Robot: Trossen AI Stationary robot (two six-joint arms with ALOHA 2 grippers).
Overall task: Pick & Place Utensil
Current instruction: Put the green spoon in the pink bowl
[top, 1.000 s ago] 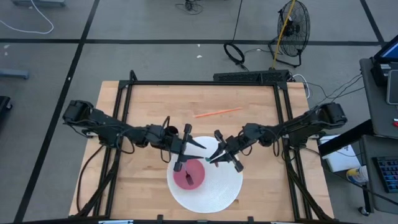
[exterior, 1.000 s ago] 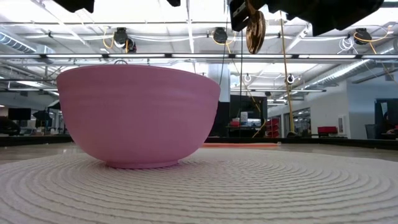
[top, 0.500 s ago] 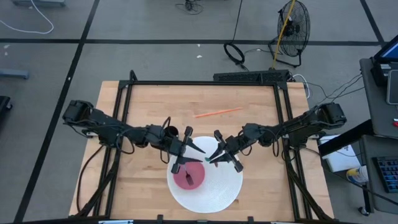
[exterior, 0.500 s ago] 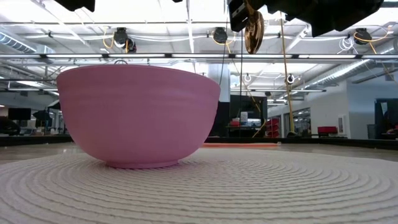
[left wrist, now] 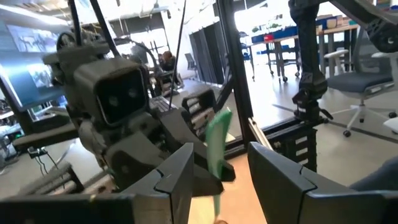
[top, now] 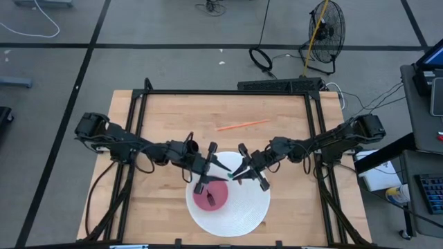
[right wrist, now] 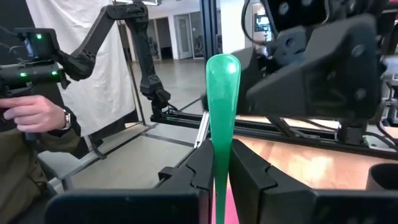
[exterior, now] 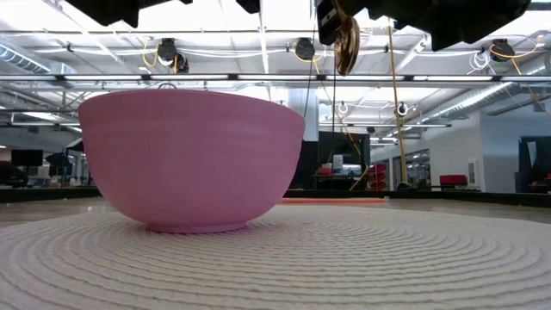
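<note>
The utensil has a green handle (right wrist: 222, 93) and a gold head (exterior: 347, 41). My right gripper (top: 238, 173) is shut on it above the white round mat (top: 248, 207), just right of the pink bowl (top: 210, 198), which stands on the mat (exterior: 344, 258). My left gripper (top: 222, 170) is open and faces the right one. In the left wrist view its fingers (left wrist: 180, 177) stand on either side of the green handle (left wrist: 217, 146) without touching it. My right gripper pinches the green handle (right wrist: 221, 158) between its two fingers, which lie across it. The handle's rounded free end (right wrist: 222, 65) sticks up above the fingertips. The utensil is lifted clear, its gold head (exterior: 347, 41) high above the mat.
An orange stick (top: 242, 125) lies on the wooden table toward its far edge. A black frame (top: 221, 92) runs around the tabletop. A person holding a device (right wrist: 37, 118) stands beyond the table. Bare wood shows left and right of the mat.
My left arm has moved a little toward the table's near edge. The gold head has turned slightly and risen a touch in the low view.
</note>
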